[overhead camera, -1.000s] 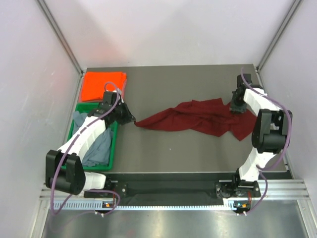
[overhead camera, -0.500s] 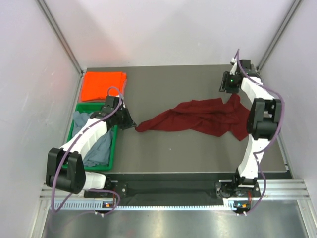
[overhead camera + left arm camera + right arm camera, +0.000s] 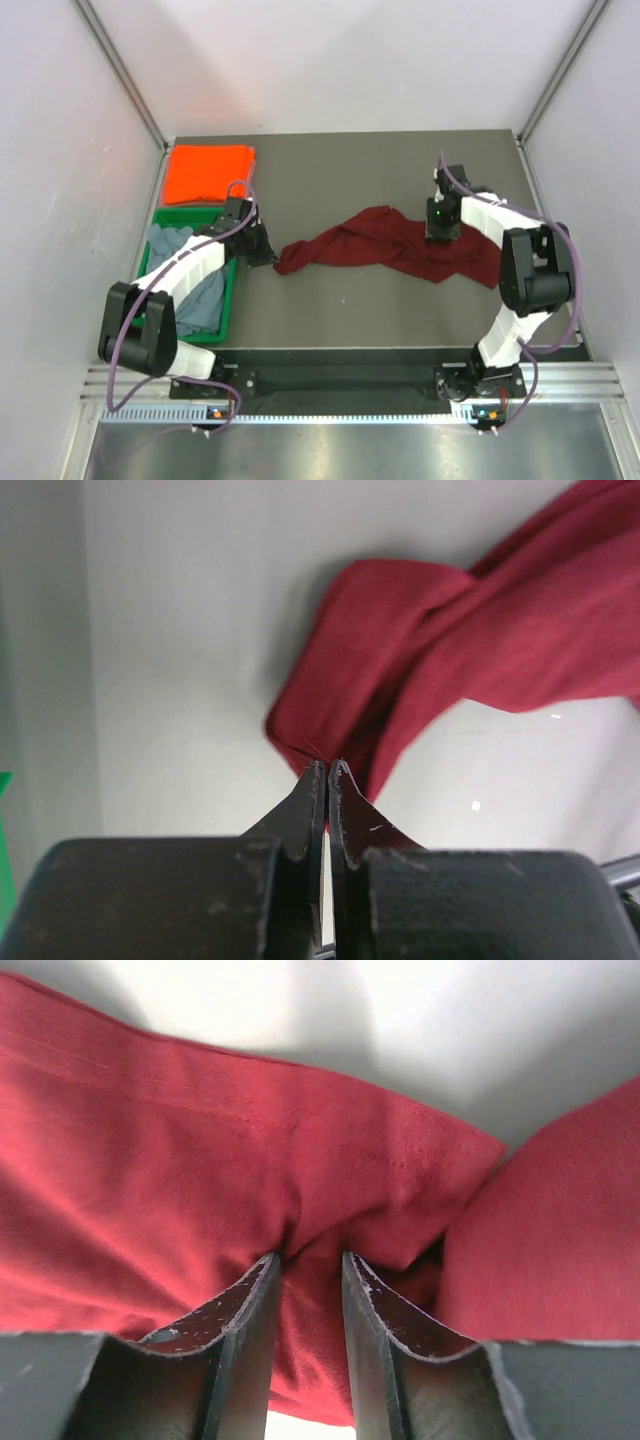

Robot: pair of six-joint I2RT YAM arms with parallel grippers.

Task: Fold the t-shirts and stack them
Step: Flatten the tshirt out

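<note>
The dark maroon t-shirt [image 3: 380,240] lies crumpled in a long band across the middle of the table. My left gripper [image 3: 270,257] is shut on its left tip, and the cloth [image 3: 420,650] trails away from the pinched tips [image 3: 327,767]. My right gripper [image 3: 438,232] points down into the shirt's right part. Its fingers [image 3: 310,1258] stand slightly apart and press into the red cloth [image 3: 150,1160], with a raised fold between them. The orange t-shirt [image 3: 208,172] lies folded at the back left. The grey-blue t-shirt [image 3: 205,295] lies loose in the tray.
A green plastic tray [image 3: 231,295] stands at the left edge under my left arm, just in front of the orange shirt. White walls with metal posts close in the table on three sides.
My right gripper let go of the shirt's far right corner, opened, and came left and nearer onto the shirt's right part. The shirt has bunched shorter. The left gripper kept its pinch.
</note>
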